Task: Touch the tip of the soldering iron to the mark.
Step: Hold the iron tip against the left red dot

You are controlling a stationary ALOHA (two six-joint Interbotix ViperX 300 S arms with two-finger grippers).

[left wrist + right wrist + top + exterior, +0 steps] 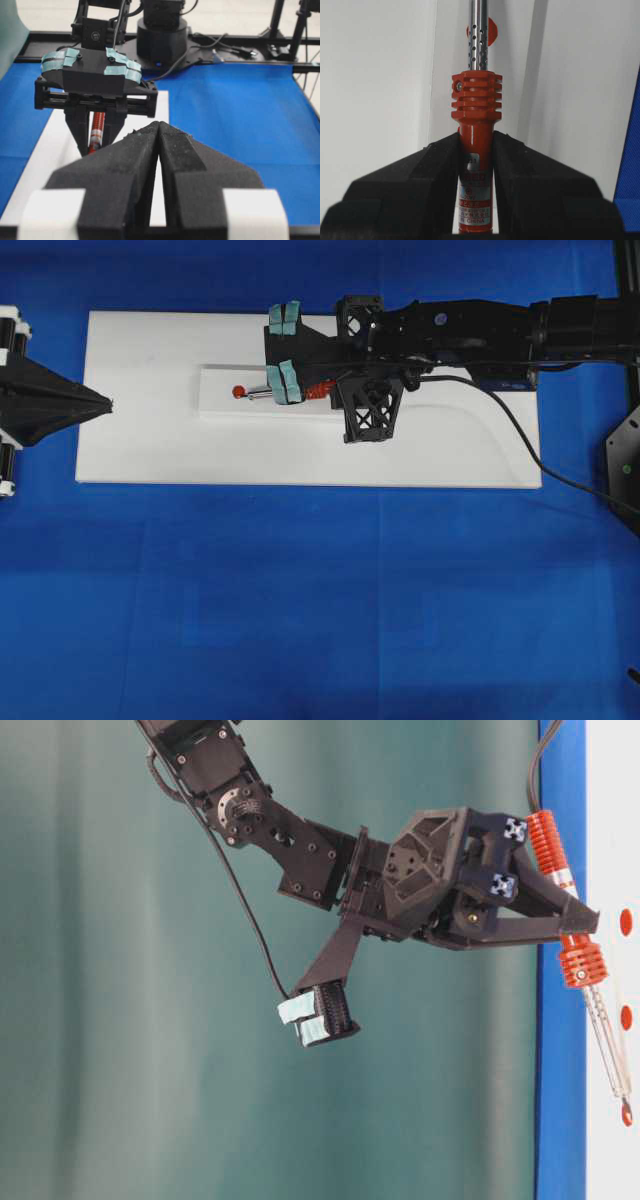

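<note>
The soldering iron point(320, 391) has a red-orange handle and a silver shaft pointing left over the white board point(150, 440). My right gripper point(318, 392) is shut on the handle, as the right wrist view point(476, 142) shows, with the ribbed collar point(476, 97) just past the fingers. The dark tip reaches the red mark point(239, 392) and seems to meet it in the table-level view point(627, 1115). Another red dot shows behind the shaft point(491, 31). My left gripper point(100, 403) is shut and empty at the board's left edge, and also shows in its wrist view point(158, 126).
The iron's black cord point(520, 430) trails right across the board and off onto the blue cloth point(320, 590). The mark lies on a low raised white strip point(220, 410). Two more red dots point(626, 922) show in the table-level view.
</note>
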